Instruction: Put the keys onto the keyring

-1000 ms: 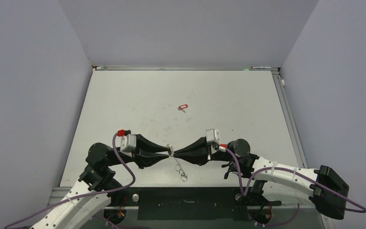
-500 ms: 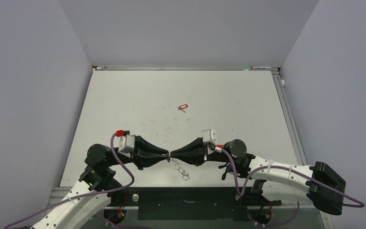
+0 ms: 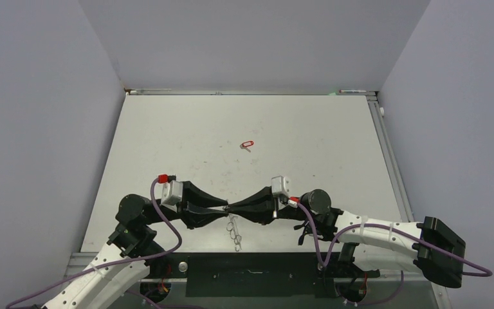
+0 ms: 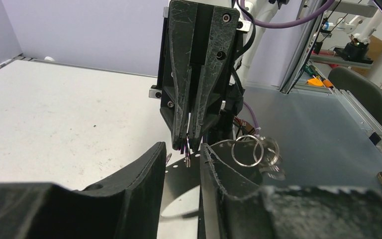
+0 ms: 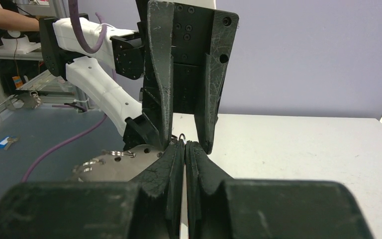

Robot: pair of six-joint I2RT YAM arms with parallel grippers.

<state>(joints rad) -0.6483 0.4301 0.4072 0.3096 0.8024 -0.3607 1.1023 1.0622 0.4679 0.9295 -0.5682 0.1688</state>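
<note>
The right end effector [image 5: 185,145] is reaching leftward over the near middle of the white bench [image 3: 309,141], its two black fingers pressing tightly together. A small metal wire loop [image 5: 182,138] is showing right at their tips, so they are pinching the rim of the large flat pale grey-white keyring [image 4: 177,183]. The left end effector [image 3: 221,210] is pointing rightward, meeting it tip to tip, and its fingers are standing spread, one on each side of the right end effector's closed tips. The keyring's flat band is lying between those spread fingers in the left wrist view; whether they are touching it I cannot tell. The band is held high above the bench. More round wire rings [image 4: 248,150] are dangling in a cluster from its outer edge, on the near side of the two end effectors. The small key with the oblong red plastic tag [image 3: 247,144] is lying alone on the bench, well apart, toward the far side.
</note>
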